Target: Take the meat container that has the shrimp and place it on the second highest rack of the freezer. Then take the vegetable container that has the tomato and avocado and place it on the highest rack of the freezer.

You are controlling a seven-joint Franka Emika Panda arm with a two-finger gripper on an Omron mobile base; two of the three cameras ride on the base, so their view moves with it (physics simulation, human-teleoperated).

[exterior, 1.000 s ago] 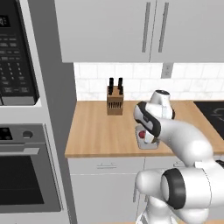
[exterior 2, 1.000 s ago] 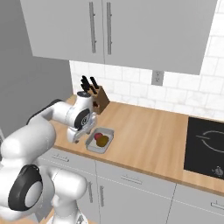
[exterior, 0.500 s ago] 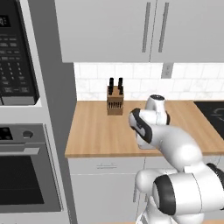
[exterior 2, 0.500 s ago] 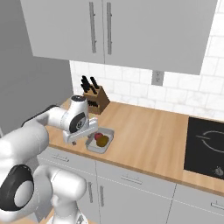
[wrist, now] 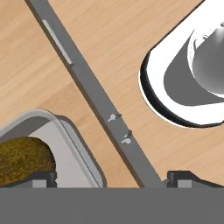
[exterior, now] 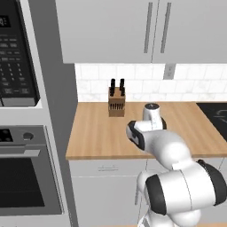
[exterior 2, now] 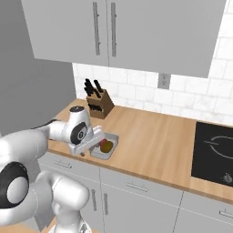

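Knife block [exterior 2: 100, 103] behind vegetable container [exterior 2: 104, 146].

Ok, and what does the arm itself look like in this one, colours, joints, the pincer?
The arm is glossy white, built of rounded, bulbous segments with dark grey to black bands at the joints. A round dark disc sits on the wrist housing in the right base view. The pincer has two small dark, blocky finger tips. No cables or lettering are visible.
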